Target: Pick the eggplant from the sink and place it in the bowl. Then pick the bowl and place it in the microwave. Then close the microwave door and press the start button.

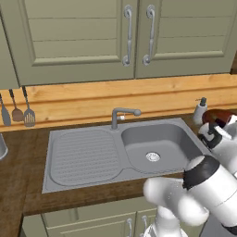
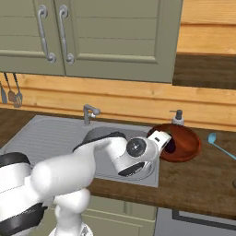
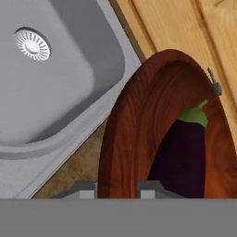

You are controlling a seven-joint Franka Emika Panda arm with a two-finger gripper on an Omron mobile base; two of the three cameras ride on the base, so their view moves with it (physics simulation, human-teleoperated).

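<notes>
The eggplant [image 3: 185, 155] lies inside the bowl [image 3: 134, 139], which sits on the desk [image 2: 198, 179] just beside the sink [image 3: 60, 97]. The end effector [image 3: 118, 187] is pinched onto the bowl's rim, one finger inside and one outside.

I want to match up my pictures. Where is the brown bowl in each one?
Left base view: bowl at the right edge, behind the arm.
Right base view: right of centre on the counter.
Hand view: right half, eggplant inside.
Shared landmark: sink drain, beside the bowl.
</notes>
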